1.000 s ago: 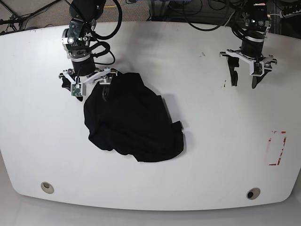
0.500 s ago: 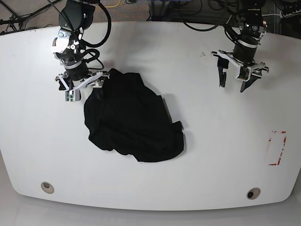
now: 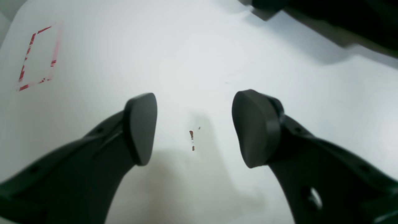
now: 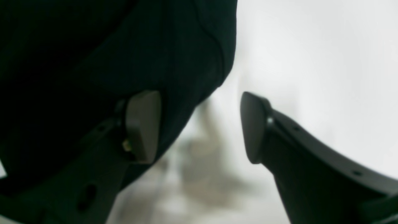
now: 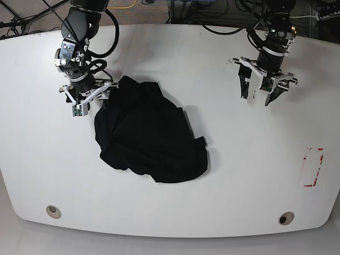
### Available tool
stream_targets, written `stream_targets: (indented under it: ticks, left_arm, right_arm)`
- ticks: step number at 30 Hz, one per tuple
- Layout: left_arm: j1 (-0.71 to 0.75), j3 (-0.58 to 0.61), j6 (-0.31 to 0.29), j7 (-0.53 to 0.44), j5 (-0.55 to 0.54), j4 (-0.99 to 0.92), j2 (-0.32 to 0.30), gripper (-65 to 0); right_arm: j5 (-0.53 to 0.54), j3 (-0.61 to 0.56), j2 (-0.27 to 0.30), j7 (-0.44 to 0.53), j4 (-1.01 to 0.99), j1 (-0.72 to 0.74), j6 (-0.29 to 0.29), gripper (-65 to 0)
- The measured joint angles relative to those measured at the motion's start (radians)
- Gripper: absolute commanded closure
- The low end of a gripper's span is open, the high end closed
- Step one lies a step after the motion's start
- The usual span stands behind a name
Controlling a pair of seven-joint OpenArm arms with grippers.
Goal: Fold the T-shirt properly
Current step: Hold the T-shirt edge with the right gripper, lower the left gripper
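Base view, T-shirt [image 5: 146, 133] crumpled, jaws seemingly apart

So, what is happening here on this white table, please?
A two-armed robot is working on a crumpled black cloth T-shirt lying in a heap on the white table, not yet folded. The right gripper is at the shirt's upper edge, jaws apart with cloth beside one finger, nothing gripped. The left gripper hangs open over bare table, away from the shirt.
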Motion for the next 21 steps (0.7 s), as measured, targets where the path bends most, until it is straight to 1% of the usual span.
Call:
stream_targets:
  ticks: [4, 6, 9, 10, 12, 15, 18, 20, 21]
  left_arm:
    - [0.008, -0.013, 0.01, 0.002, -0.004, 0.0, -0.006, -39.0]
    - [0.01, -0.014, 0.009, 0.004, -0.014, 0.0, -0.008, -38.8]
    - [0.024, -0.037, -0.015, 0.004, -0.05, 0.004, -0.01, -38.8]
    - [0.031, -0.041, -0.017, 0.003, -0.055, 0.007, -0.011, -38.7]
    - [0.04, -0.05, -0.009, 0.008, -0.051, 0.008, -0.013, -38.6]
    - [0.048, -0.051, -0.002, 0.019, -0.05, 0.008, -0.012, -38.4]
    - [0.045, -0.04, -0.003, 0.018, -0.048, 0.008, -0.011, -38.3]
    - [0.04, -0.035, -0.01, 0.01, -0.047, 0.008, -0.008, -38.3]
    - [0.039, -0.034, -0.011, 0.01, -0.044, 0.008, -0.007, -38.4]
  right_arm:
    - [-0.006, 0.013, 0.011, 0.004, -0.026, -0.001, 0.002, -42.5]
    - [-0.007, 0.02, 0.016, 0.005, -0.04, 0.003, 0.003, -44.8]
    - [0.005, 0.057, 0.021, 0.016, -0.095, 0.039, 0.012, -44.9]
    - [-0.002, 0.062, 0.025, 0.013, -0.108, 0.051, 0.003, -44.9]
    - [-0.01, 0.067, 0.034, 0.016, -0.12, 0.068, 0.003, -44.9]
    - [-0.003, 0.067, 0.039, 0.034, -0.123, 0.084, 0.024, -44.9]
    - [-0.004, 0.059, 0.033, 0.028, -0.132, 0.104, 0.038, -46.0]
    - [-0.008, 0.04, 0.031, 0.024, -0.141, 0.114, 0.061, -46.1]
    - [-0.006, 0.03, 0.032, 0.024, -0.147, 0.119, 0.083, -46.1]
